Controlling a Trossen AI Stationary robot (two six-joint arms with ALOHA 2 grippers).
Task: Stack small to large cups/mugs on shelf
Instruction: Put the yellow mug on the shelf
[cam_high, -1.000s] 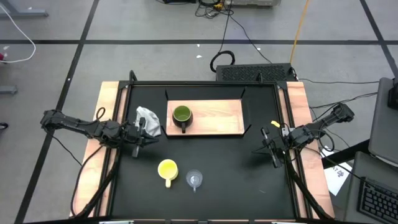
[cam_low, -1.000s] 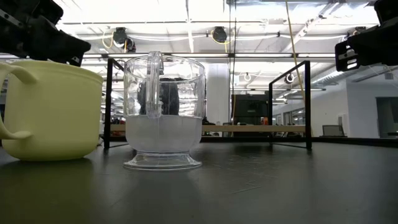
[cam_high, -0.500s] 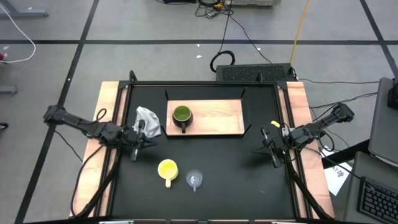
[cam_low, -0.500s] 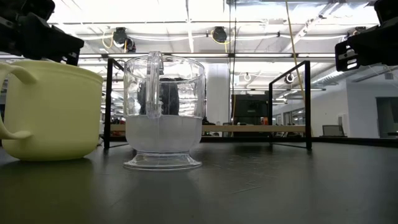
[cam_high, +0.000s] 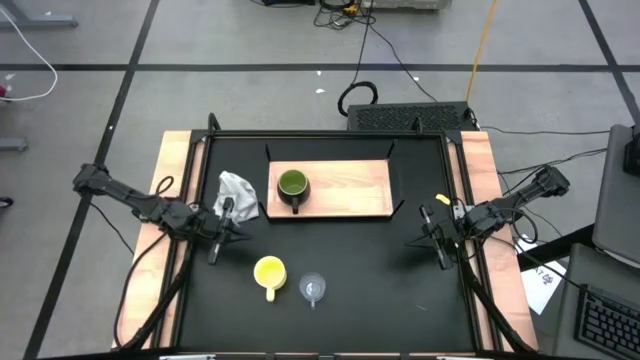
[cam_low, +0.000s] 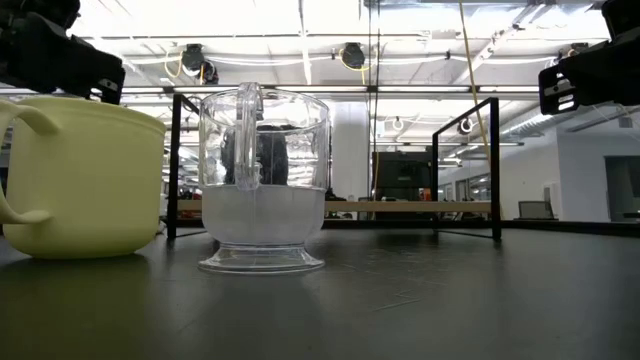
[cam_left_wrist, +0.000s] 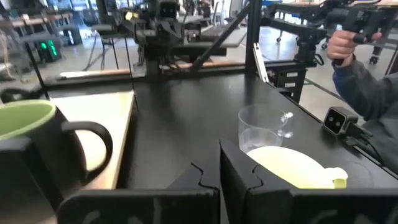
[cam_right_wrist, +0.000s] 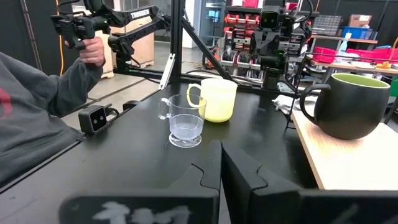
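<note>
Seen from above, the left gripper (cam_high: 218, 232) hovered over the left side of the black table (cam_high: 370, 280), just beside a crumpled grey-white cloth (cam_high: 238, 193) and well short of the cups. Its wrist camera showed the two dark fingers (cam_left_wrist: 233, 171) pressed together with nothing between them. Just right of the cloth, the light-wood shelf (cam_high: 350, 188) lay flat at the back of the table, with the green mug (cam_high: 292, 186) standing upright on its left end, handle toward the front. In front of the shelf, on the bare table, the yellow mug (cam_high: 269, 273) stood upright, and the clear glass cup (cam_high: 314, 289) stood just beside it on its right, apart from it. Far to the right, the right gripper (cam_high: 435, 237) waited near the table's right edge, its fingers (cam_right_wrist: 239, 165) likewise closed and empty. A person's grey sleeve (cam_right_wrist: 37, 118) and hand showed beyond the table in the right wrist view.
</note>
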